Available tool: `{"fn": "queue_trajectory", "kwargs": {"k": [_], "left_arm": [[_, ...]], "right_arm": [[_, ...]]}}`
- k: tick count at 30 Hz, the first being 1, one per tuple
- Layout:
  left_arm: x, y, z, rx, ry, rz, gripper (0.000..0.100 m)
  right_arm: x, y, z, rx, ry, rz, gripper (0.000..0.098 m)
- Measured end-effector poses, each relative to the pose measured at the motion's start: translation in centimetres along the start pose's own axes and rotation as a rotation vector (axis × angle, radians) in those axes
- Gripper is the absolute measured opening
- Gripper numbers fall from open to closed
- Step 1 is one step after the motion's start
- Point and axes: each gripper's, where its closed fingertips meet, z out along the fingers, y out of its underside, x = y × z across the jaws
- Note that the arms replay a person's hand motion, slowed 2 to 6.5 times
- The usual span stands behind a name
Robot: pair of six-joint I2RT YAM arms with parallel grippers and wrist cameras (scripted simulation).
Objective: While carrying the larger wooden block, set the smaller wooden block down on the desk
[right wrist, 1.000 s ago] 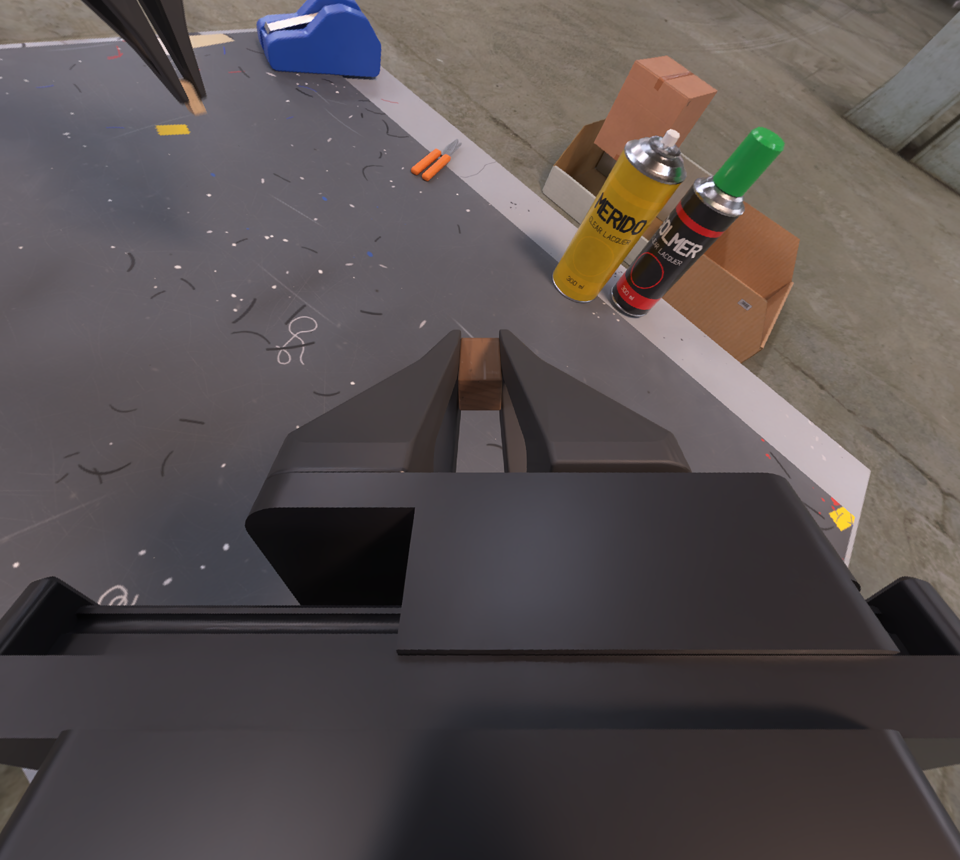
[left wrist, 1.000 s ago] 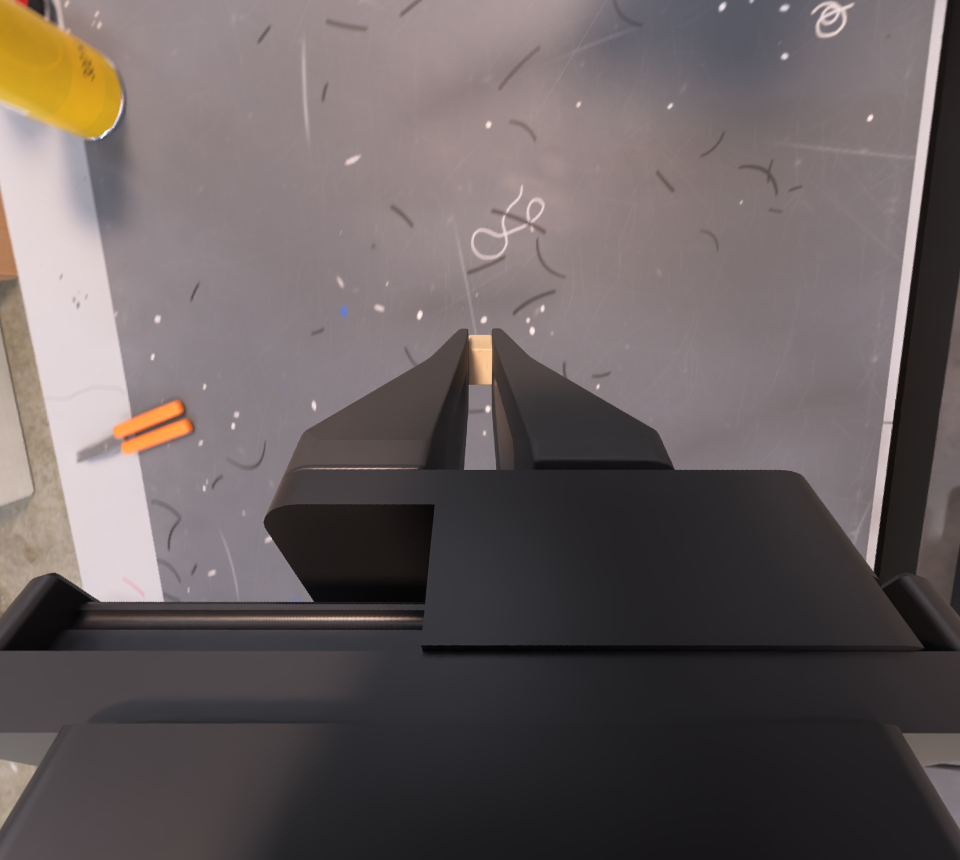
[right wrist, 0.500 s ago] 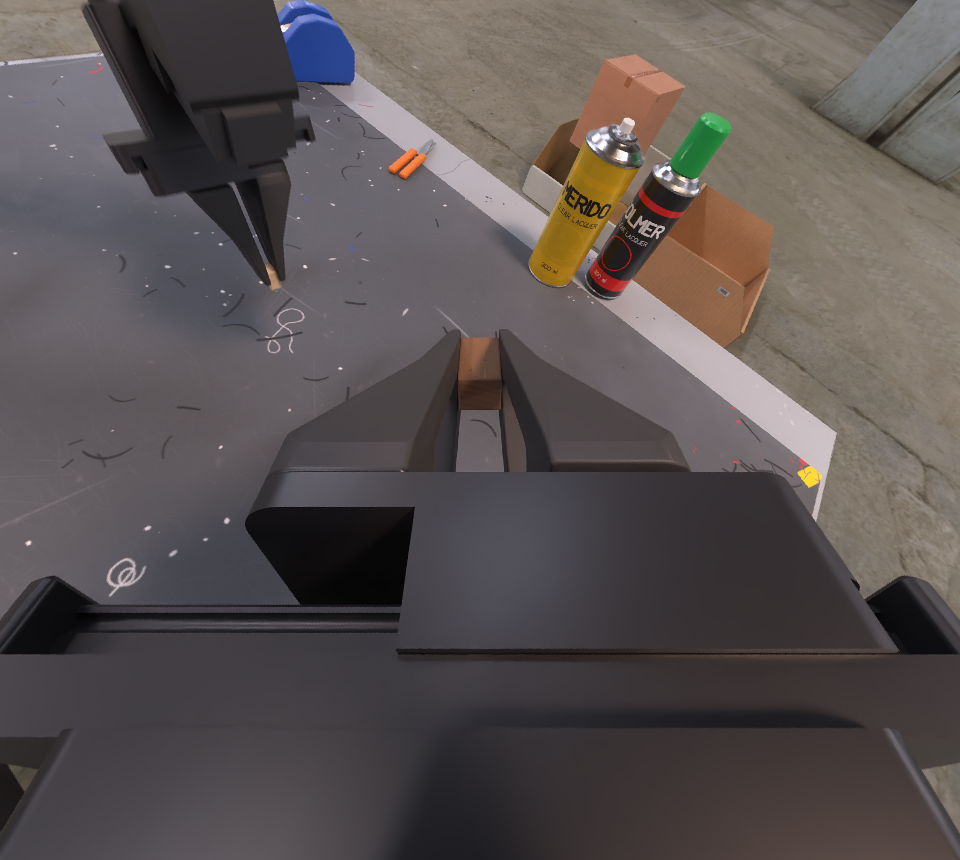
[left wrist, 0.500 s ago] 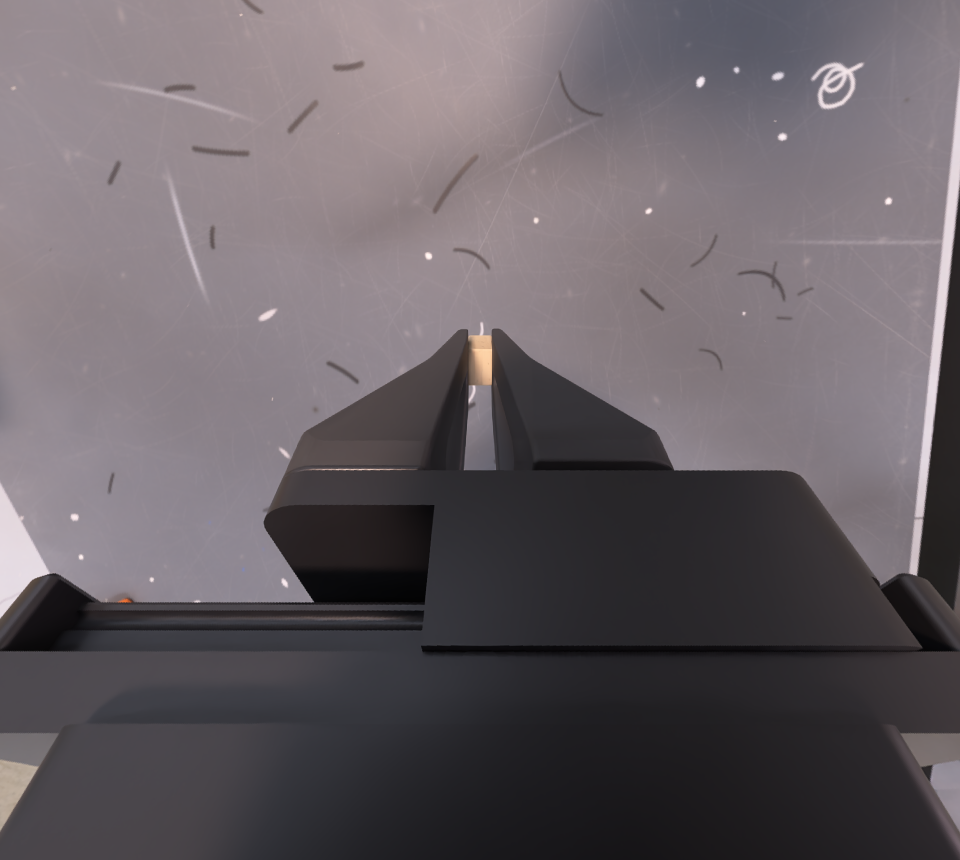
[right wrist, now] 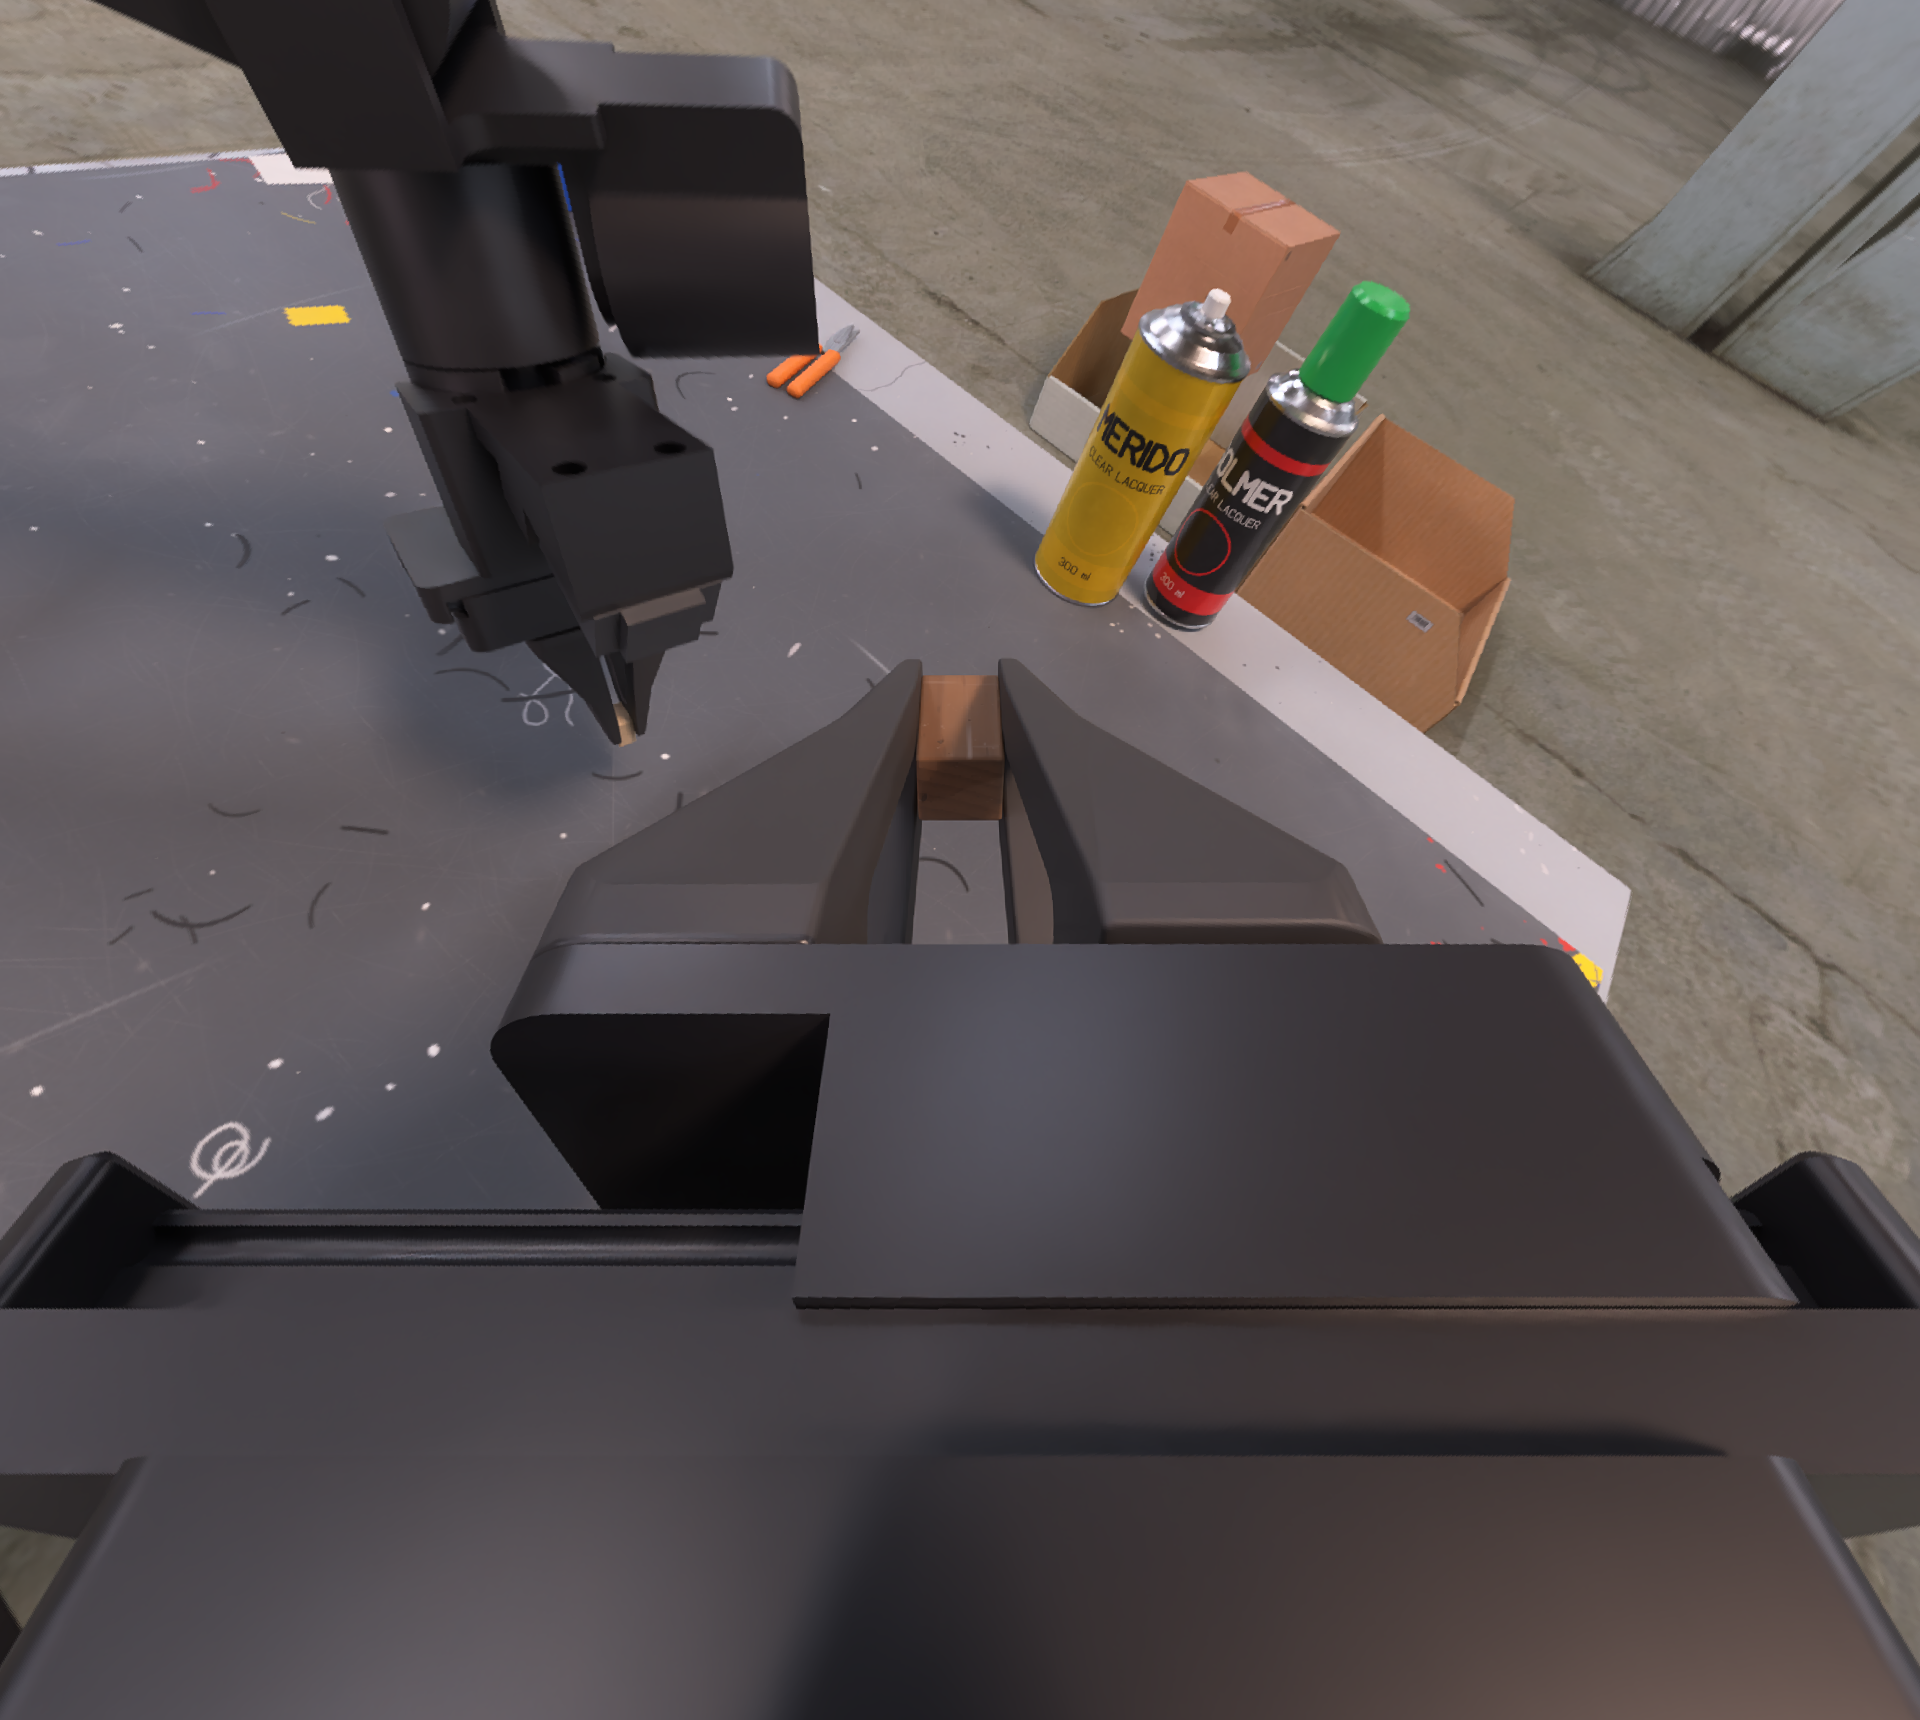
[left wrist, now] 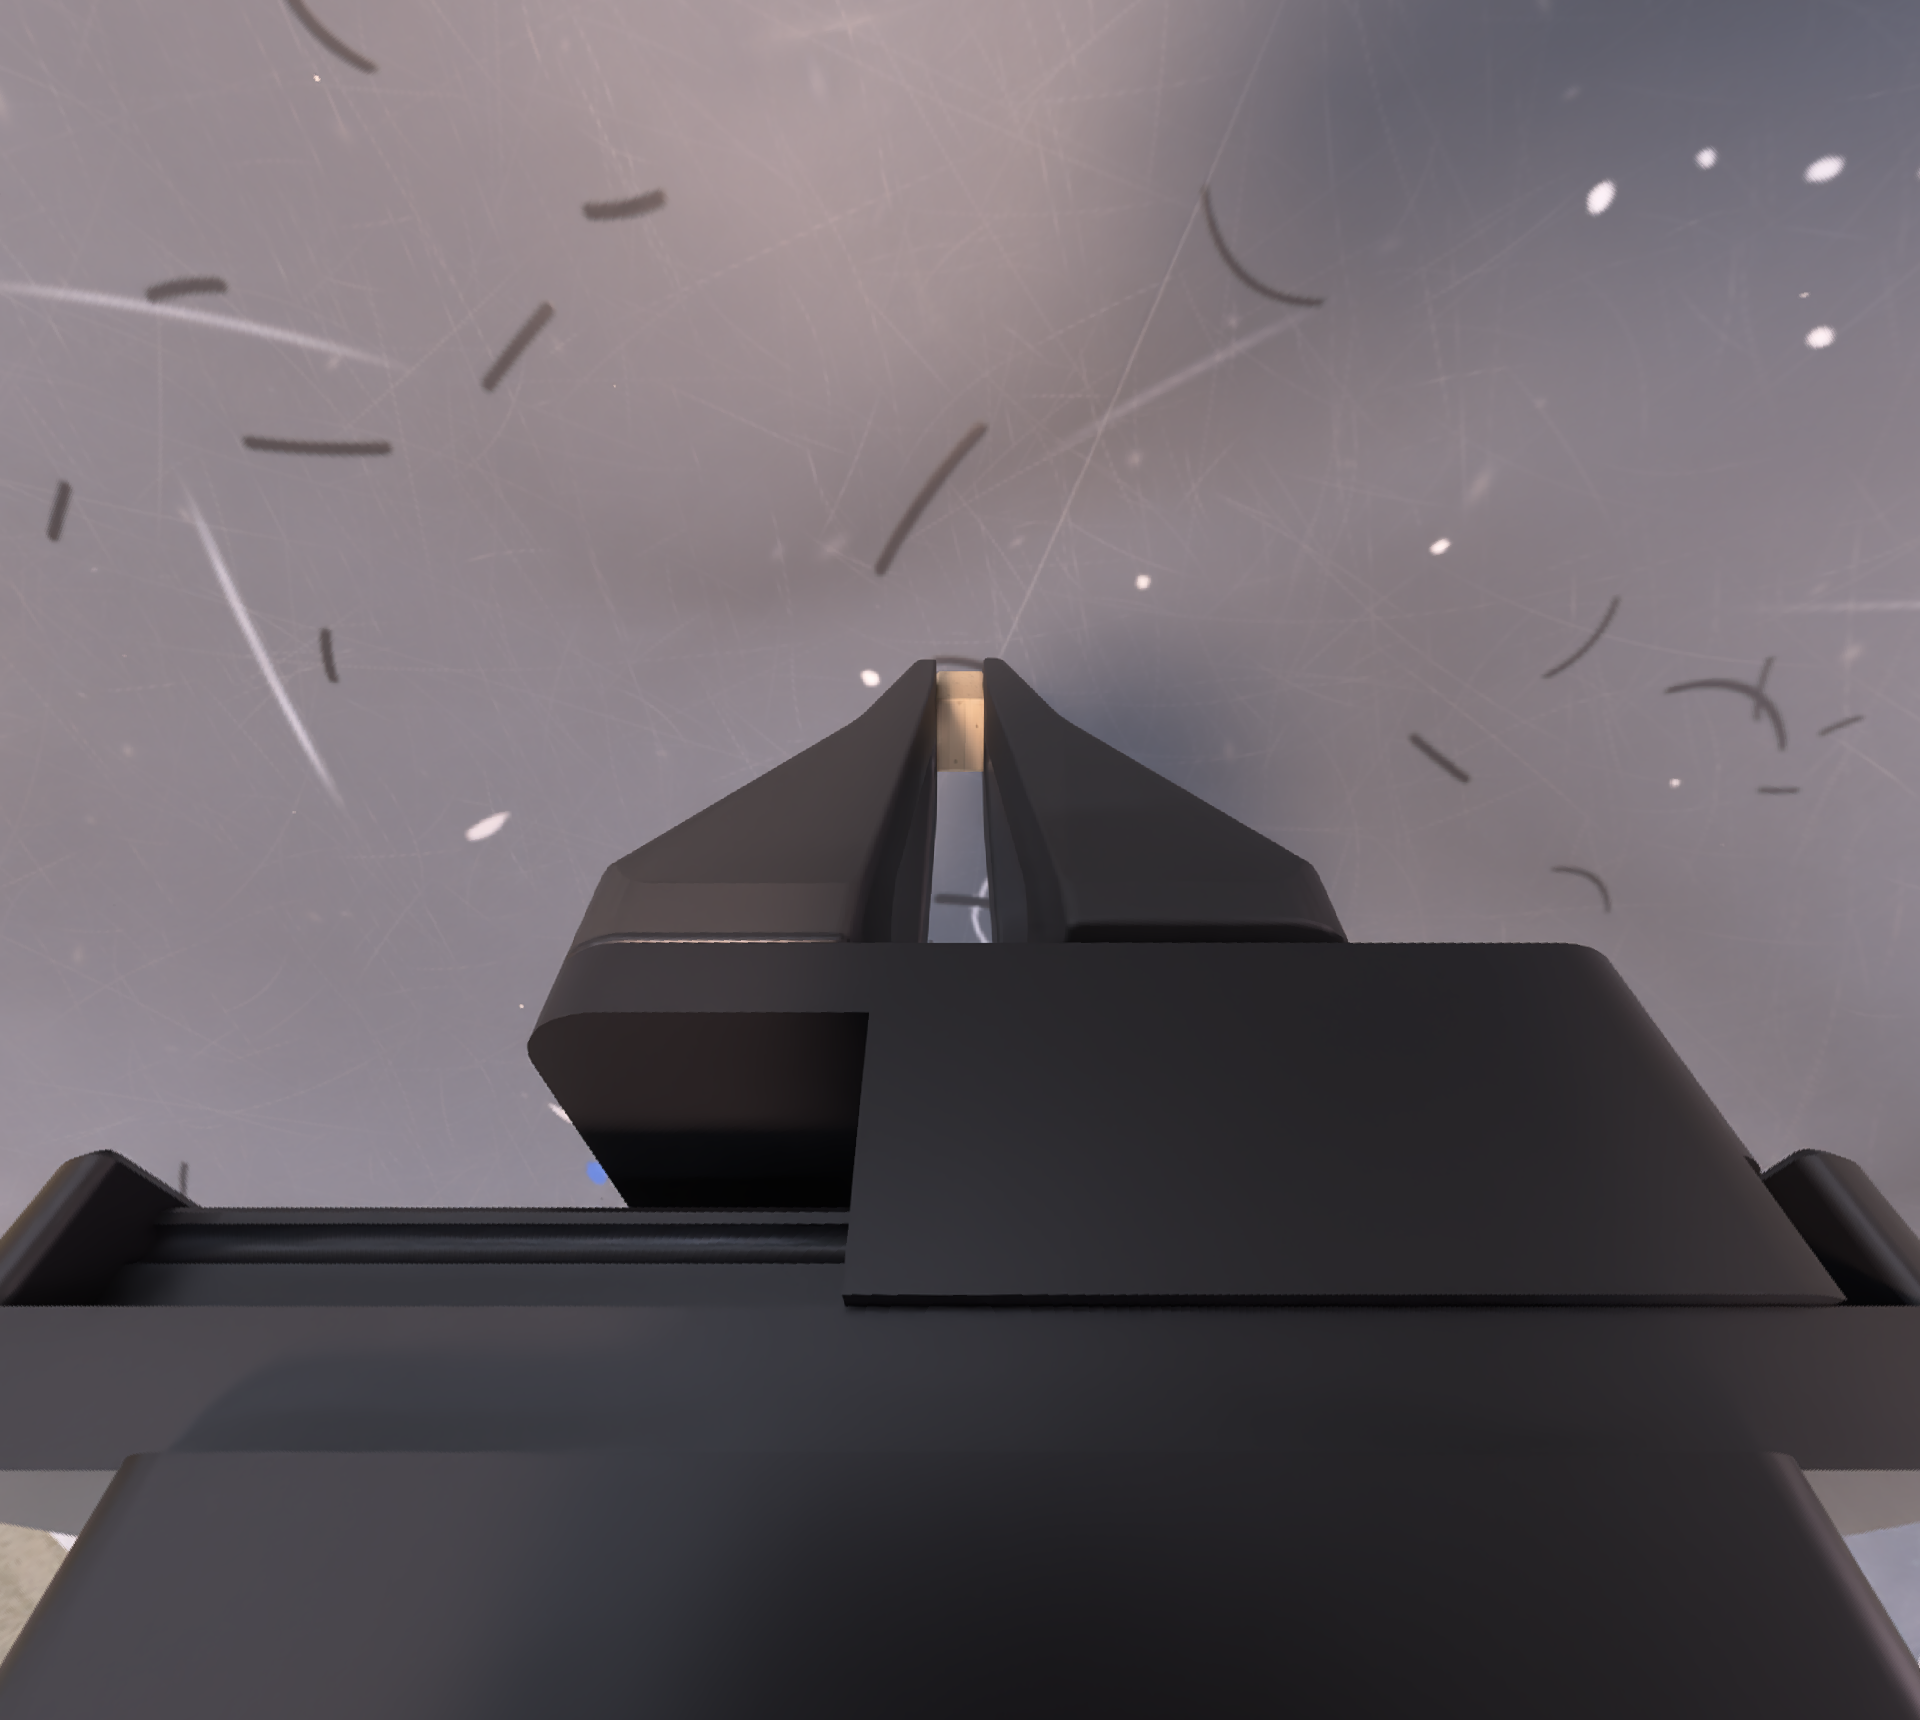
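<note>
Left gripper (left wrist: 960, 668) pinches small pale wooden block (left wrist: 960, 723) at its fingertips, frame centre of left wrist view; long axis runs along the fingers, far end hidden. In right wrist view it shows only as a pale tip (right wrist: 623, 738) at scuffed grey desk (right wrist: 260, 735); contact cannot be told. Right gripper (right wrist: 960, 668) clamps larger dark-brown wooden block (right wrist: 960, 751), lower part hidden. Upper right: yellow spray can (right wrist: 1127, 465) and black green-capped spray can (right wrist: 1257, 496), both lettered. Orange-handled pliers (right wrist: 805, 369) beyond.

Left wrist view close above the desk (left wrist: 623, 112), steeply down; right wrist view higher, oblique, same desk.
</note>
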Motion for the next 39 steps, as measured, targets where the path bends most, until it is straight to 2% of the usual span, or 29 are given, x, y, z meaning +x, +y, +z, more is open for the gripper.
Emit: {"fn": "queue_trajectory", "kwargs": {"k": [12, 39], "left_arm": [[-0.8, 0.5, 1.7, -0.030, -0.033, 0.010, 0.007], [-1.0, 1.7, 2.8, -0.066, -0.042, -0.016, 0.007]], "right_arm": [[0.8, 0.2, -0.4, 0.001, 0.027, -0.017, 0.0119], [1.3, -0.2, -0.9, 0.026, 0.026, -0.014, 0.0119]]}}
